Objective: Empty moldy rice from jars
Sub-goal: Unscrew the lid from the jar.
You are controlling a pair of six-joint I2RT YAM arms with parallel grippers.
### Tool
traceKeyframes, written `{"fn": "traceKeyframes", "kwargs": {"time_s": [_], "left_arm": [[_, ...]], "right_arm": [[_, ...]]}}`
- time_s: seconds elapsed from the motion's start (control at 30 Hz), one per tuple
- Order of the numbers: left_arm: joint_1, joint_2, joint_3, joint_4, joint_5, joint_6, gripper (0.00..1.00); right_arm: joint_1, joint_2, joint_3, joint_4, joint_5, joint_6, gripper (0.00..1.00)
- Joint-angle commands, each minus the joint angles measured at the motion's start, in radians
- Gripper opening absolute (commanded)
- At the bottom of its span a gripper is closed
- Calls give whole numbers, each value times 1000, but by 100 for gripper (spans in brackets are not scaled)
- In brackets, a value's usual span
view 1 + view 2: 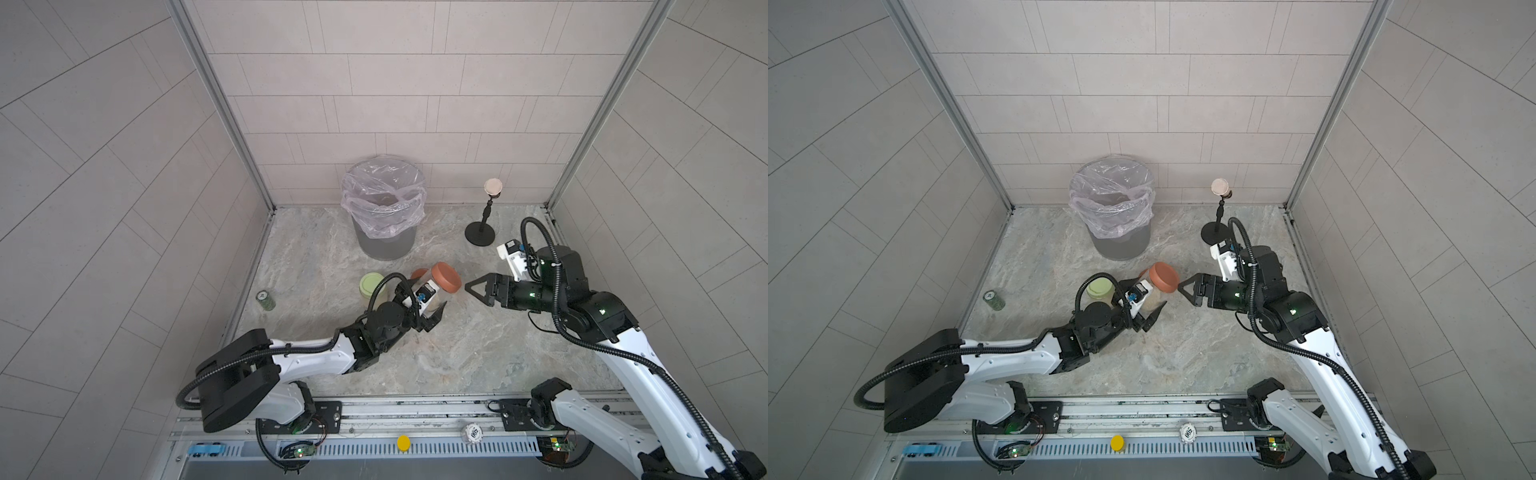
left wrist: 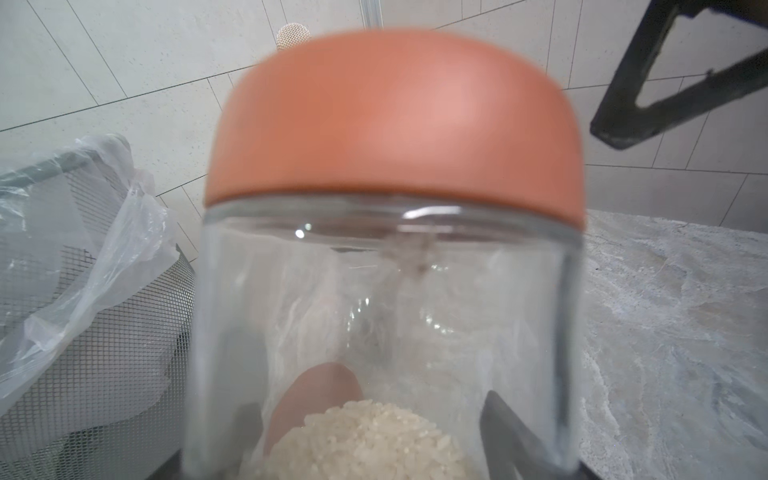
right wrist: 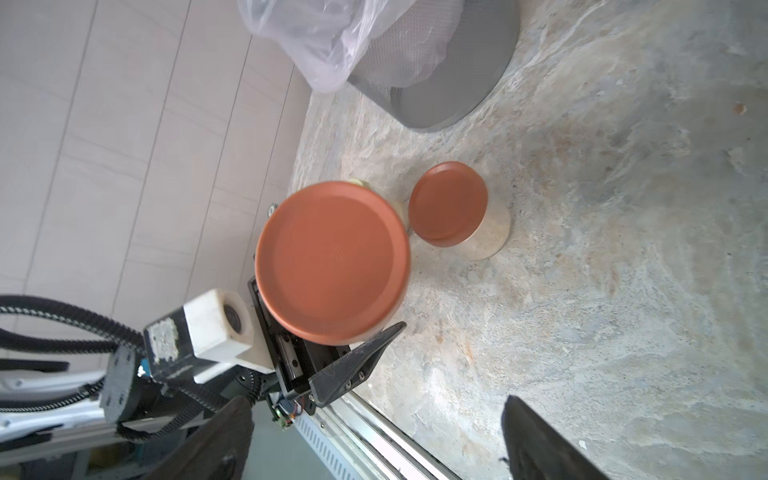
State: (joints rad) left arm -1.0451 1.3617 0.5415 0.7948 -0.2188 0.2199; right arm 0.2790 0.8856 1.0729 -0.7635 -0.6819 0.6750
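my left arm reaches in low from its base at 7 o'clock toward the middle of the table (image 1: 478,353), wrist rolled over. the left gripper (image 1: 430,306) is clamped across the glass body of a red-lidded jar (image 1: 446,277), jaws spread to the jar's width. the jar is off the table and tilted, lid on and aimed toward 3 o'clock, base back in the gripper. in the left wrist view the moldy rice (image 2: 365,440) sits heaped at the low base end, the rest of the glass bare up to the lid.

my right arm climbs from 5 o'clock, folds near the 3 o'clock edge and lies level, pointing at 9 o'clock. the right gripper (image 1: 471,287) has its jaws wide apart with nothing between them, tips just at 3 o'clock of the held lid; i can't tell whether they touch it.

a second red-lidded jar (image 3: 453,208) stands upright just at 10 o'clock of the held one, pale grains showing through its glass up to the lid. the green-lidded jar (image 1: 372,284) stands at 9 o'clock of both, lid on, its fill too hidden to judge. the grey mesh bin (image 1: 384,249) with its clear liner (image 1: 382,195) stands at 12 o'clock by the back wall; i can't make out what's inside. a small green can (image 1: 266,300) sits at the 9 o'clock edge.
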Motion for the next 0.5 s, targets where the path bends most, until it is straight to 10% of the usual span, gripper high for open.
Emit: {"fn": "traceKeyframes", "kwargs": {"time_s": [0.0,0.47], "left_arm": [[-3,-42,-12,76,-30,68,8],[-35,50,25,107,-24,172,6]], "right_arm": [[-57,20,15,-3,-155,94,95],[-18,222,113,-103,-162,46,100]]}}
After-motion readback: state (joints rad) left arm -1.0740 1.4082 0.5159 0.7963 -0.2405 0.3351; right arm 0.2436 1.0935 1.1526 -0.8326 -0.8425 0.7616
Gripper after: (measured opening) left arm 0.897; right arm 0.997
